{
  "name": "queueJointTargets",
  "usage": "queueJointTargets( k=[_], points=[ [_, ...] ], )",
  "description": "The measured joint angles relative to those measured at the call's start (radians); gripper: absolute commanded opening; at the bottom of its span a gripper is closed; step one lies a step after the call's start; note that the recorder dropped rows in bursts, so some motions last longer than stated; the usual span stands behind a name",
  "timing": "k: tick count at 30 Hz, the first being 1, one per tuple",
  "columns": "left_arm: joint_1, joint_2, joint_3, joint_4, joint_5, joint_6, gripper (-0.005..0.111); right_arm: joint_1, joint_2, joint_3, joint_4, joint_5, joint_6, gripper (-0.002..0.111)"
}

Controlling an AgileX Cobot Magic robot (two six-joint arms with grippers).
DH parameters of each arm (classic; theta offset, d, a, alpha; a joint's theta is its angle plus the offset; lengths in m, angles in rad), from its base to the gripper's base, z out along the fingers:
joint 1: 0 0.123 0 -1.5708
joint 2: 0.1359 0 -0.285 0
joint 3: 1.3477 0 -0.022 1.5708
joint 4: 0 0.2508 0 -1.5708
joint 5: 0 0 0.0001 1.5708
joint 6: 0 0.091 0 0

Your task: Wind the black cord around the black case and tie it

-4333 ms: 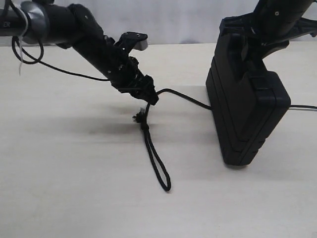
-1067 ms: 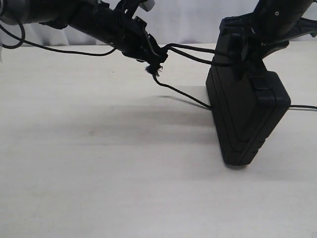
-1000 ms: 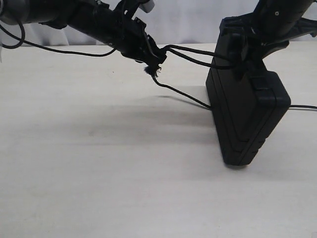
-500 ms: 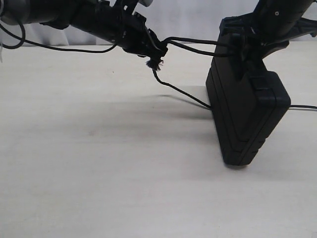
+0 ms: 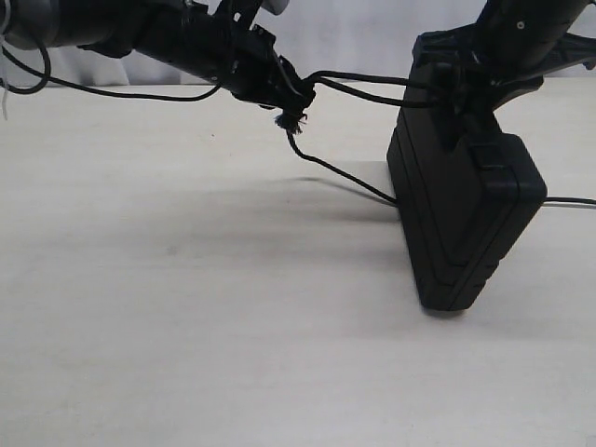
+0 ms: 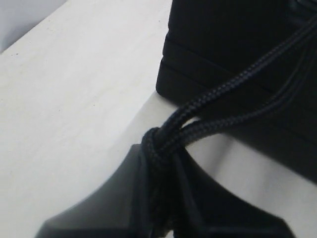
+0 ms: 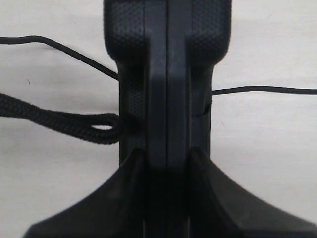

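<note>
Here, a black case [image 5: 466, 205] stands on its narrow edge on a pale table [image 5: 186, 326], towards the right of the exterior view and leaning slightly. The right gripper [image 7: 165, 153] comes down from above and is clamped on the case's top edge, its fingers closed on a narrow part between the broad faces.

To the left, raised above the table and level with the top of the case, the left gripper [image 5: 291, 96] is pinched tight on a black cord [image 6: 223, 90]. Its wrist view shows the braided cord squeezed between the fingers. Two strands leave that grip side by side and run through the air to the top of the case, near the right gripper. The right wrist view shows this doubled end meeting the side of the case as a narrow loop.

A small frayed knot [image 5: 294, 119] hangs just under the left gripper. From it a single strand slopes down to the table and reaches the foot of the case on its left side.

A thin black line [image 5: 570, 200] runs along the table from behind the case to the right edge of the view. Whether it belongs to the same cord cannot be told.
</note>
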Motion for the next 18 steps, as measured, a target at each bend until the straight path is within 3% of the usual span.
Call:
queueJointTargets(
  k=[9,18],
  points=[
    [-0.086,0.0,0.0,0.017,-0.152,0.0,0.0,0.0,0.0,0.0,0.0,0.0,0.0,0.004],
    [-0.103,0.0,0.0,0.018,-0.166,0.0,0.0,0.0,0.0,0.0,0.0,0.0,0.0,0.004]
  ],
)
